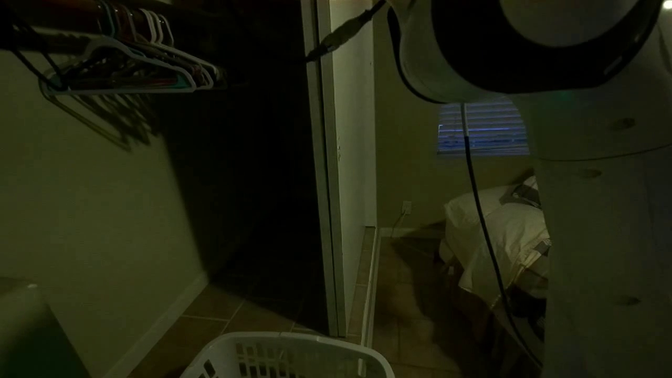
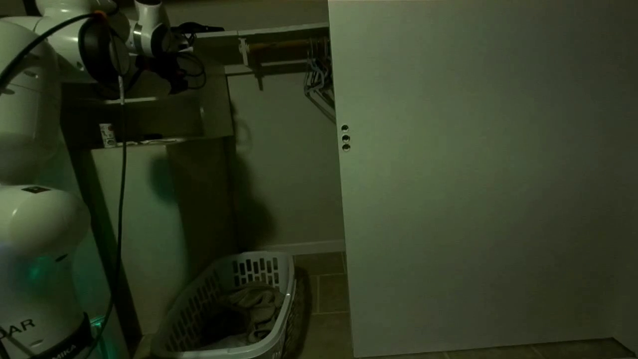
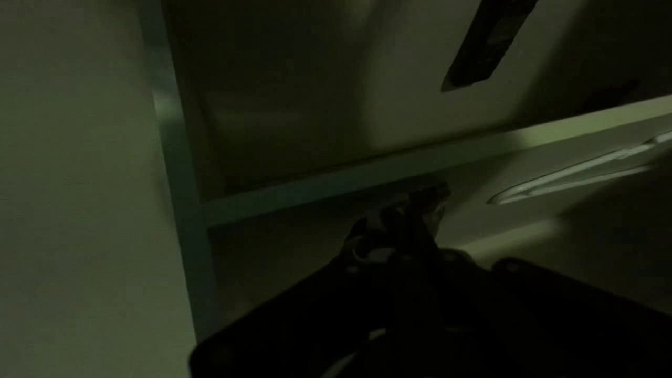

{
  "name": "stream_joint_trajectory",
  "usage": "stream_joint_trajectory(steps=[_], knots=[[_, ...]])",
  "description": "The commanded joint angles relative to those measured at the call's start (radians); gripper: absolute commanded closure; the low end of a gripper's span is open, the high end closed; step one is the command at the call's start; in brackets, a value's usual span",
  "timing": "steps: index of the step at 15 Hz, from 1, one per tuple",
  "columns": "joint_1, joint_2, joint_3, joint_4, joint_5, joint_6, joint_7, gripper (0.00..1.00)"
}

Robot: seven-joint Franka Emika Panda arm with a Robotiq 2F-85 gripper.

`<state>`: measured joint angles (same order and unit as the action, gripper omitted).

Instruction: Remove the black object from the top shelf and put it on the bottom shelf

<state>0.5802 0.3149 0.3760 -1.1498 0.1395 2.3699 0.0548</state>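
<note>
A long black object like a remote lies on a pale surface in the upper compartment in the wrist view. The shelf edge separates it from the compartment below. My gripper is very dark there, below that edge in the picture and apart from the remote. Its fingers converge around dark and pale shapes that I cannot make out, so I cannot tell if it holds anything. In an exterior view the gripper hangs, dark, in front of the shelves, above the lower shelf. A dark flat item lies there.
A white can stands on the lower shelf. A white looped item shows right of my fingers. A side panel bounds the shelves. A laundry basket with cloth stands on the floor. Hangers hang beside a sliding door.
</note>
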Motion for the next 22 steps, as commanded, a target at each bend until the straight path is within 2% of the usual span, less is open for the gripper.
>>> stream_joint_trajectory(steps=[1, 6, 9, 14, 18, 22], knots=[[-0.062, -0.107, 0.031, -0.182, 0.112, 0.073, -0.105, 1.00], [-0.106, -0.186, 0.048, -0.322, 0.271, 0.076, -0.227, 1.00], [-0.113, -0.224, 0.045, -0.382, 0.341, 0.107, -0.302, 1.00], [-0.124, -0.289, 0.035, -0.472, 0.442, 0.074, -0.376, 1.00], [-0.126, -0.331, 0.026, -0.539, 0.496, 0.047, -0.415, 1.00], [-0.143, -0.342, 0.032, -0.579, 0.471, 0.072, -0.398, 1.00]])
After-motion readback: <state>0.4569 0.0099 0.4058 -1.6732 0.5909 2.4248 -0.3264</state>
